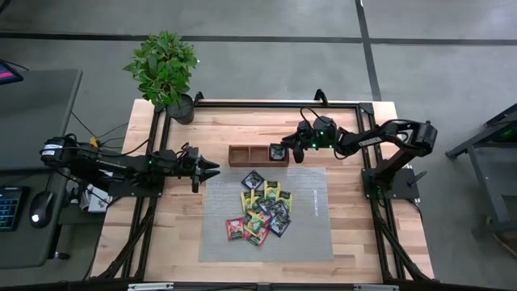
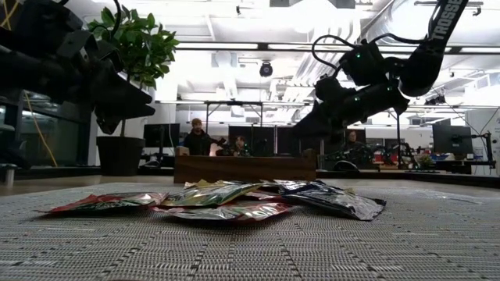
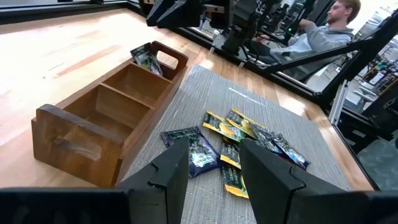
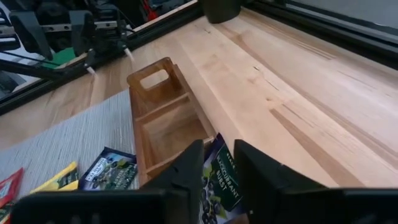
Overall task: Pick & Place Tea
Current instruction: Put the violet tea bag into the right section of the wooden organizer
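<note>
Hovering over the right-hand end of the wooden tray [image 1: 258,154], the right gripper [image 1: 283,151] has a dark blackcurrant sachet [image 4: 217,180] between its fingers, standing on edge in the end compartment nearest that arm. The right wrist view shows the sachet upright between the two dark fingers, its lower edge down inside the compartment; the left wrist view shows the same packet [image 3: 147,60] leaning against the far wall of that slot. The fingers stand narrow, close on either face of the wrapper; whether they press it or have just let go I cannot tell from here. The other two compartments look bare. The rest of the tea lies in a loose overlapping pile [image 1: 265,208] near the middle of the grey mat [image 1: 311,234], toward the front of the table from the tray: yellow, green, red and dark wrappers, flat, several touching. The nearest dark sachet [image 1: 253,179] lies at the pile's tray-side edge, apart from the tray wall. The left gripper [image 1: 203,170] waits off the mat's left edge, fingers parted and empty, pointing across toward the pile. Judgement: the pile lies roughly between the two arms; the left is free and already aimed at it, while the right must lift clear of the tray and swing forward. The sachets lie flat, so a pick would have to come from above at an edge.
</note>
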Controlling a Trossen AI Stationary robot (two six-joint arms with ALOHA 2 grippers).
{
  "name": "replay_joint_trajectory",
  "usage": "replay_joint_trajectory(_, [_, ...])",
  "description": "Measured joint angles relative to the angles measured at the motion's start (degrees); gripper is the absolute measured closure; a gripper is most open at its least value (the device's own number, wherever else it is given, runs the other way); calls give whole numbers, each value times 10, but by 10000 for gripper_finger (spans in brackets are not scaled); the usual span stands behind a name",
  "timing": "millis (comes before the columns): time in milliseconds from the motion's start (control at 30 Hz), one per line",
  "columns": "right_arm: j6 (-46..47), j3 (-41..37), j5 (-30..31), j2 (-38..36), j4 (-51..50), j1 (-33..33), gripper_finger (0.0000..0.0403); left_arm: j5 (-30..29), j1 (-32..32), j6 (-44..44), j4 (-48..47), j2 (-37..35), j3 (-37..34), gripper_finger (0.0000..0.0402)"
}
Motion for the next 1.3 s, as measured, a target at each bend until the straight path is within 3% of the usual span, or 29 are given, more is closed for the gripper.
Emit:
replay_joint_trajectory(267, [31,0,-2,-24,46,0,260,0,0,0,0,0,0,261])
replay_joint_trajectory(500, [16,0,-29,-126,-40,33,259,0,0,2,0,0,0,261])
replay_joint_trajectory(700, [34,1,13,-217,-217,126,259,-6,0,-4,-1,0,0,261])
replay_joint_trajectory(933, [158,1,93,-255,-376,273,258,-9,0,-16,-5,0,0,261])
replay_joint_trajectory(1133, [250,1,170,-220,-390,386,258,-6,0,-11,-26,0,0,261])
replay_joint_trajectory(1300, [333,1,193,-163,-345,445,258,9,0,-9,-38,0,0,261])
